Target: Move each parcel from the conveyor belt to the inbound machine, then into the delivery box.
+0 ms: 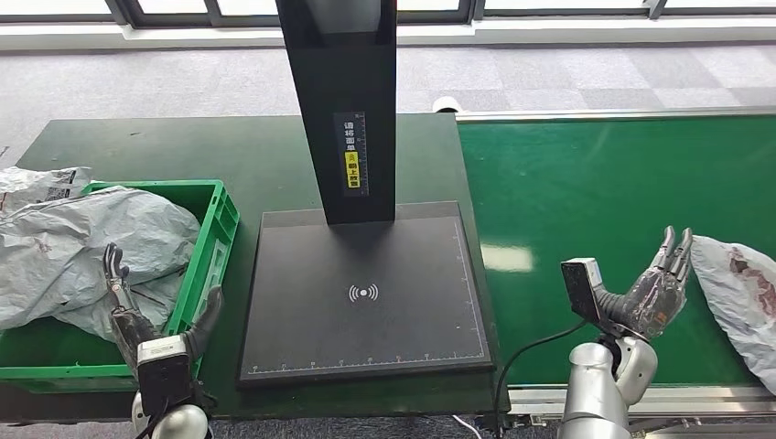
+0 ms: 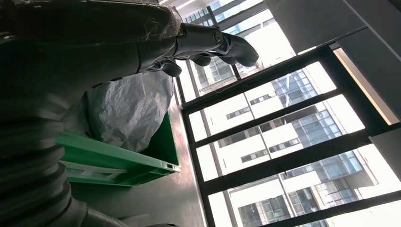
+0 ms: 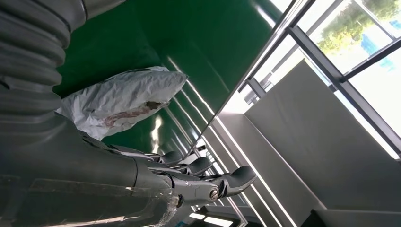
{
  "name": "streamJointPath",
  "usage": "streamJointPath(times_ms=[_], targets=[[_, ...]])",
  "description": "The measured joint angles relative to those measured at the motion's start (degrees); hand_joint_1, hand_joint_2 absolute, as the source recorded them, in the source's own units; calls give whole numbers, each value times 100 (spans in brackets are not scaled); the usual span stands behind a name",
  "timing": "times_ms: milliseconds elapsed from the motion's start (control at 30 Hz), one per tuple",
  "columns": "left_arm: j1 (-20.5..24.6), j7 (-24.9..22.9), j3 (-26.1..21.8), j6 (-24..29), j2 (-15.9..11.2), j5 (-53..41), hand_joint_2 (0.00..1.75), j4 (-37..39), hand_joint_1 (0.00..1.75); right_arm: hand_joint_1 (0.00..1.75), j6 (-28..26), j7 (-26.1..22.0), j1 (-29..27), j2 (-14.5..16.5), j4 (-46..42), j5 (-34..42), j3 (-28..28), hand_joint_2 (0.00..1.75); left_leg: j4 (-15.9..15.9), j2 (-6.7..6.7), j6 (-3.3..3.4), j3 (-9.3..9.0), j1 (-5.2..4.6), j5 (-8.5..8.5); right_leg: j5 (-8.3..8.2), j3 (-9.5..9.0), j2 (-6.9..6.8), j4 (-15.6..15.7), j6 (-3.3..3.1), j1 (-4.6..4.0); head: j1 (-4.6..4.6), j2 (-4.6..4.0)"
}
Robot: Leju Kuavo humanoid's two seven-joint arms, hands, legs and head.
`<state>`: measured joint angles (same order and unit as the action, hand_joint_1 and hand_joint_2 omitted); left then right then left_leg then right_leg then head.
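A grey plastic parcel (image 1: 739,302) with a reddish smear lies on the green conveyor belt (image 1: 595,201) at the right edge; the right wrist view shows this parcel (image 3: 124,101) close by. My right hand (image 1: 657,291) hangs open just left of it, fingers spread, touching nothing. The black inbound machine (image 1: 364,293) sits in the middle, its plate bare under a tall black post (image 1: 340,101). At the left, the green delivery box (image 1: 209,261) holds grey parcels (image 1: 82,247). My left hand (image 1: 137,315) is raised open at the box's near right corner, holding nothing.
Another grey bag (image 1: 41,187) with a label lies over the box's back rim at the far left. The dark table (image 1: 229,151) stretches behind the machine. A metal rail (image 1: 613,114) edges the belt's far side. A black cable (image 1: 526,352) runs by my right wrist.
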<state>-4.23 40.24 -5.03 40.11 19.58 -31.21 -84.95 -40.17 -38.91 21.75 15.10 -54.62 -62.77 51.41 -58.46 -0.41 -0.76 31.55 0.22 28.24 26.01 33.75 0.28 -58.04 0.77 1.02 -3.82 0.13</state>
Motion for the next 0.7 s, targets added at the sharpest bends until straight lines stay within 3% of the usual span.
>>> streamJointPath(times_ms=[367, 533, 700], targets=[[-3, 0, 0, 0, 0, 51, 175, 20, 0, 0, 0, 260, 119, -122, 268, -298, 180, 175, 0, 0, 0, 0, 0, 0, 0, 0, 0, 0, 0, 0, 0, 0], [2, 1, 0, 0, 1, 151, 175, 66, 0, 0, 0, 944, 179, -219, 370, -1092, 442, 175, 0, -2, 0, 0, 0, 0, 0, 0, -1, 0, 0, 0, 0, 0], [14, 2, 0, 0, 1, 174, 175, 162, 0, 0, 0, 1417, 229, -486, 802, -1262, 550, 175, -1, -1, 0, 0, -1, 0, 0, 0, 0, 0, 0, 1, 0, 0]])
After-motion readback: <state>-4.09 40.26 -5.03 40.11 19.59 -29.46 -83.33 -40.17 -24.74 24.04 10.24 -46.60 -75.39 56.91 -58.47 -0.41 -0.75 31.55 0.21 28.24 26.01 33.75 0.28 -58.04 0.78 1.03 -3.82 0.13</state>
